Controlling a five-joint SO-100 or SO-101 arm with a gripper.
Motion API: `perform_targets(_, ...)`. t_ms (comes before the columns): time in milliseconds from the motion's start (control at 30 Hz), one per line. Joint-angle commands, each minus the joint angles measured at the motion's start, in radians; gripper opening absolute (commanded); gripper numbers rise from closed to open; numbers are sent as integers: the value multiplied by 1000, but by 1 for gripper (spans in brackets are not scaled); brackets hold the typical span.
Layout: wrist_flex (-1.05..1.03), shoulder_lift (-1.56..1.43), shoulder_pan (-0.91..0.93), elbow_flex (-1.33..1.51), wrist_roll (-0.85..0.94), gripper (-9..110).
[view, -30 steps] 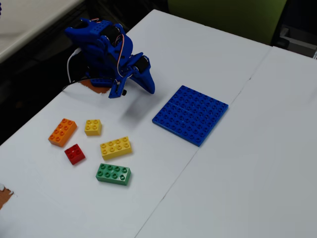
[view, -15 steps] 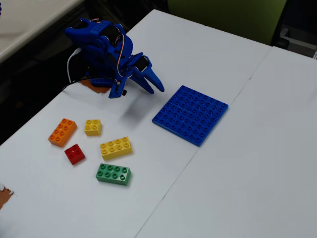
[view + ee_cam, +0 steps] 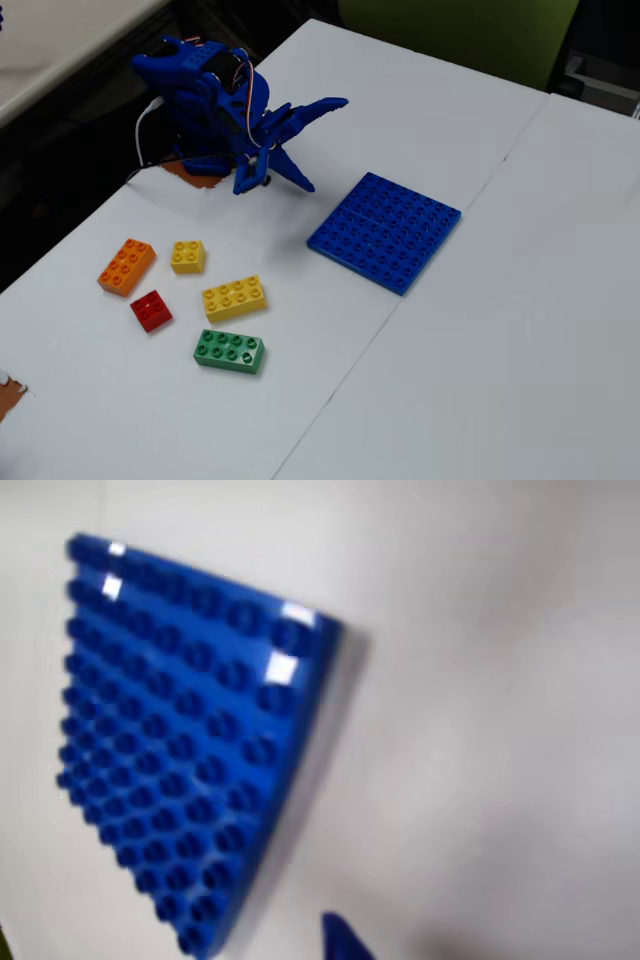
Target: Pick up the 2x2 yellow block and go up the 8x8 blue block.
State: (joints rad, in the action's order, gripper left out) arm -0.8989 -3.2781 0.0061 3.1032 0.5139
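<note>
The 2x2 yellow block (image 3: 187,256) lies on the white table, left of centre in the fixed view, among other bricks. The 8x8 blue block (image 3: 385,232) lies flat to its right. It fills the left half of the blurred wrist view (image 3: 190,740). My blue gripper (image 3: 326,145) hangs above the table at the back, between the two and well clear of both. Its jaws are spread wide and hold nothing. Only one blue fingertip (image 3: 345,942) shows at the bottom edge of the wrist view. The yellow block is out of the wrist view.
Around the yellow block lie an orange 2x4 brick (image 3: 127,266), a red 2x2 brick (image 3: 151,310), a longer yellow 2x4 brick (image 3: 234,298) and a green 2x4 brick (image 3: 229,351). The arm's base (image 3: 200,90) stands at the table's back left edge.
</note>
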Motion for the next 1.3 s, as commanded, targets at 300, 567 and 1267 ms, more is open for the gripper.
perform_targets(300,-54,-41,242,-40,1290,41)
perform_targets(567,-318,160,382,-388,1422,41)
perform_targets(1267,-245,1045,854,-939,2747,30)
